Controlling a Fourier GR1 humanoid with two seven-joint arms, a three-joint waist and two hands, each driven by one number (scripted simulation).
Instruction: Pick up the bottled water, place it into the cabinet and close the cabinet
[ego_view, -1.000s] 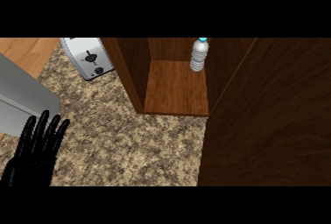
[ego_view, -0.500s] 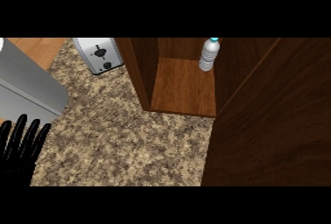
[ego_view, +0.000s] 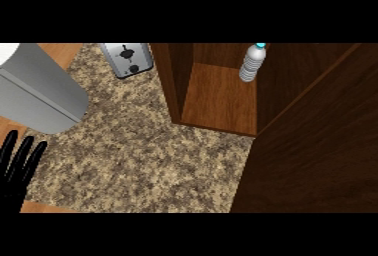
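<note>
At the counter (ego_view: 148, 150) edge, left hand (ego_view: 16, 175) fingers straight; bottled water (ego_view: 252, 64) inside cabinet (ego_view: 221, 100).

A speckled tan-and-brown stone countertop (ego_view: 140, 160) fills the middle under even light. A dark wooden cabinet (ego_view: 218, 102) stands on its right side, its door (ego_view: 317, 150) swung open. A silver toaster (ego_view: 127, 59) sits at the far edge. A grey rounded unit (ego_view: 37, 90) overlaps the left edge, beside a pale wood surface (ego_view: 60, 50).

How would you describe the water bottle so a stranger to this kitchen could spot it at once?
Find the open wooden cabinet on the speckled counter. On its floor, far back by the right wall, stands the bottled water. Upright and clear with a pale blue cap, it is the only thing in there.
</note>
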